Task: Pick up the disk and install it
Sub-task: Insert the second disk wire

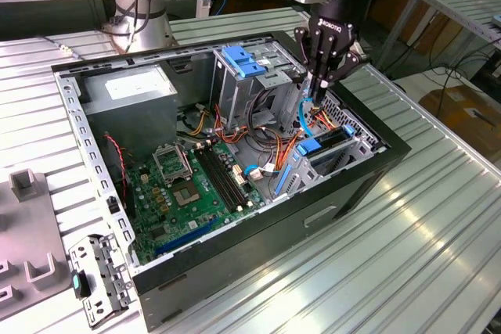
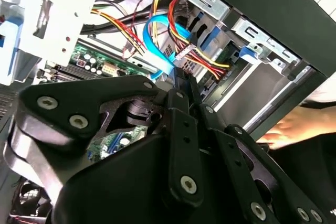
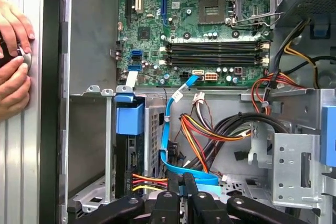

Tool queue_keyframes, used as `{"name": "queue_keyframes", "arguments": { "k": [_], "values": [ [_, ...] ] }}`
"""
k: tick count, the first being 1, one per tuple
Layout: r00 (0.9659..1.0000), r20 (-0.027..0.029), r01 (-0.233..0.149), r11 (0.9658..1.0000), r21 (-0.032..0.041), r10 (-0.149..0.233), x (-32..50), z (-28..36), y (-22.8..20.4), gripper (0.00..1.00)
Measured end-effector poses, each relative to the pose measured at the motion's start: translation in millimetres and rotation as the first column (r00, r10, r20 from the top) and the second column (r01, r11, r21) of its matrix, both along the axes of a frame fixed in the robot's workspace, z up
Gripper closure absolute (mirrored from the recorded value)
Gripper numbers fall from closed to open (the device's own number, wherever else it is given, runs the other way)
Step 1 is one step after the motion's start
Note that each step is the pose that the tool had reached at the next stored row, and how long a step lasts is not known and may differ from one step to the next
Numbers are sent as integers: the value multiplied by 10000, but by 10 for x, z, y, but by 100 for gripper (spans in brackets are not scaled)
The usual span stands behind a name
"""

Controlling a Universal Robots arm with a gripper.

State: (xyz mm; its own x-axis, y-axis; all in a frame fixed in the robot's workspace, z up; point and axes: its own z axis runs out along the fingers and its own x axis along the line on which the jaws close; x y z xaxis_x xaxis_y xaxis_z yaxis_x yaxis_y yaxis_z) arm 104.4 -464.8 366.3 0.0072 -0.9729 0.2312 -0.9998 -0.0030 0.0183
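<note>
The disk [image 1: 311,147] stands on edge in the drive bay at the case's front corner, its blue rail end [image 3: 129,119] facing up; little of its body shows. My gripper [image 1: 319,87] hangs just above the bay, beside the disk on the drive-cage side. Its fingers [image 3: 170,190] are drawn together, and the end of the flat blue data cable [image 3: 168,129] runs right into the fingertips and looks pinched there. In the second wrist view the same blue cable [image 2: 163,45] loops up to the gripper [image 2: 184,77].
The open computer case [image 1: 376,170] lies on a ribbed metal table. Red, yellow and orange power wires [image 3: 202,135] crowd the space beside the bay. A blue-latched drive cage [image 1: 250,76] stands behind. A person's hands [image 3: 13,61] are well beyond the case's outer wall.
</note>
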Motion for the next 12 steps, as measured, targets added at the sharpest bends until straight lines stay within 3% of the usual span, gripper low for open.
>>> {"name": "queue_keyframes", "arguments": {
  "k": [3,6,8,9,11,12],
  "values": [
    [10000,0,2,9998,-191,-2,0,-24,9,82],
    [10000,0,4,9995,-307,-4,0,-54,19,82],
    [10000,0,6,9991,-431,-6,2,-94,28,81],
    [10000,0,5,9989,-462,-5,3,-103,31,75],
    [10000,0,5,9986,-524,-5,4,-123,34,75],
    [10000,41,-23,9984,-573,26,1,-166,29,84]
  ]
}}
